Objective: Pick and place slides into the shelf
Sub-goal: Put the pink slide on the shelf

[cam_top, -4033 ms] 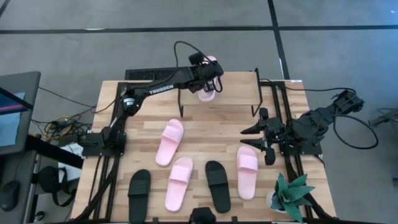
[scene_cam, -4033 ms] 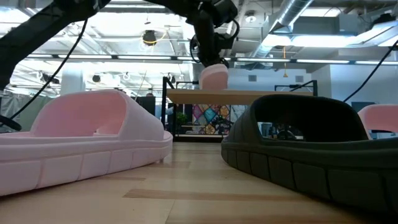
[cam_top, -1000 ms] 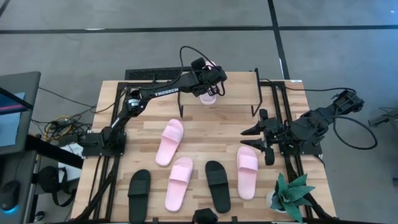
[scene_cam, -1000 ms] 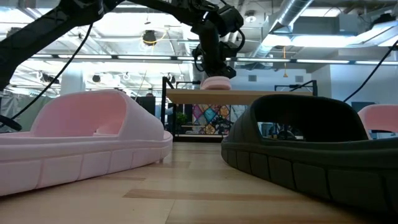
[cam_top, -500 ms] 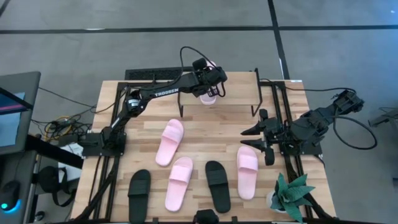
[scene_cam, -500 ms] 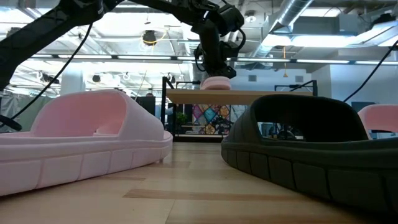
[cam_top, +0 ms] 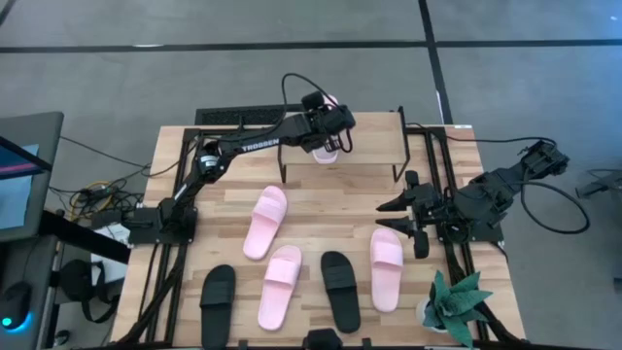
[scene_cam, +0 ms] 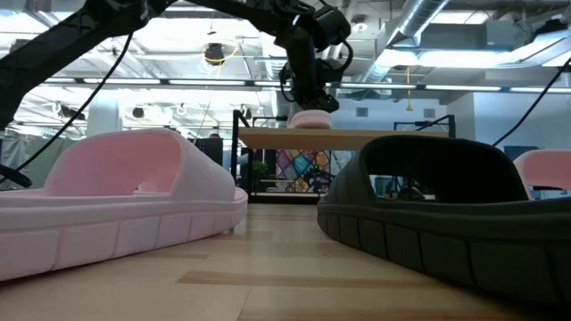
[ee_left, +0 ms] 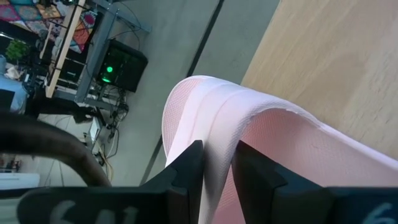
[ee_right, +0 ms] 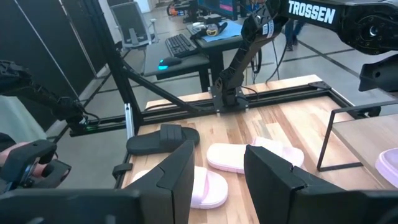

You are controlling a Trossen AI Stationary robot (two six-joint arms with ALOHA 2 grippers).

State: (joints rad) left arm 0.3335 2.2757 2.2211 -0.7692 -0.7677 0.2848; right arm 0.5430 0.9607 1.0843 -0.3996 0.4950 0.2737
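Left gripper (ee_left: 214, 168) open around the strap of a pale pink slide (ee_left: 261, 143) on the shelf (cam_top: 374, 136).
Dark fingers stand apart around the soft, finely textured strap edge; the slide's sole looks to rest flat on the light-wood top board, contact hard to confirm. Right gripper (cam_top: 413, 216) parked at the table's right edge, fingers apart, empty. Three more pink slides and two black ones (cam_top: 340, 289), ribbed rubber soles, lie on the plank tabletop (cam_top: 321, 194).

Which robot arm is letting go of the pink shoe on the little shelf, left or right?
The left. Its gripper is already over the shelf, with its fingers parted around the strap of the pink slide resting there. The right gripper waits open at the table's right side, holding nothing.
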